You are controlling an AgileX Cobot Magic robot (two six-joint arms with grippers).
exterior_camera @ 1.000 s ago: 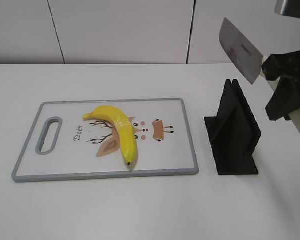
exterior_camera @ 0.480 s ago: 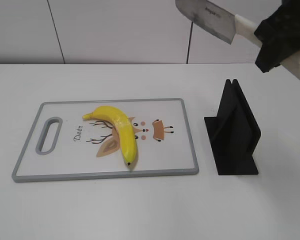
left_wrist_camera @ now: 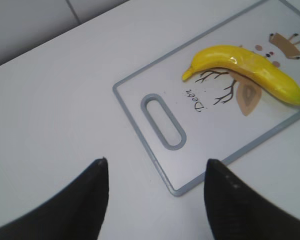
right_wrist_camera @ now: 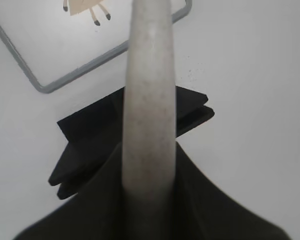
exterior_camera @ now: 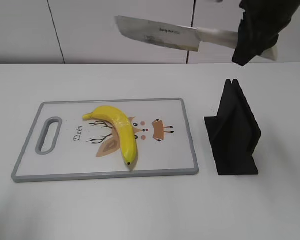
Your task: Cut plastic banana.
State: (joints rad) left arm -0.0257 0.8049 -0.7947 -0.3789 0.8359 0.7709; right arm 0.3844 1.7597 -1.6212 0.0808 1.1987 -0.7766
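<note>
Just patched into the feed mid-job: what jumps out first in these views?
The big cleaver held high in the air by the right gripper, blade pointing left above the far edge of the cutting board. Below it the plastic banana lies uncut on the board's deer print. The black knife stand sits empty to the board's right, and the left gripper hovers open off the board's handle end.

We are seeing a shiny yellow plastic banana (exterior_camera: 118, 130), a shiny metal knife (exterior_camera: 157, 33) blade, and a dull black plastic stand (exterior_camera: 232, 131).
</note>
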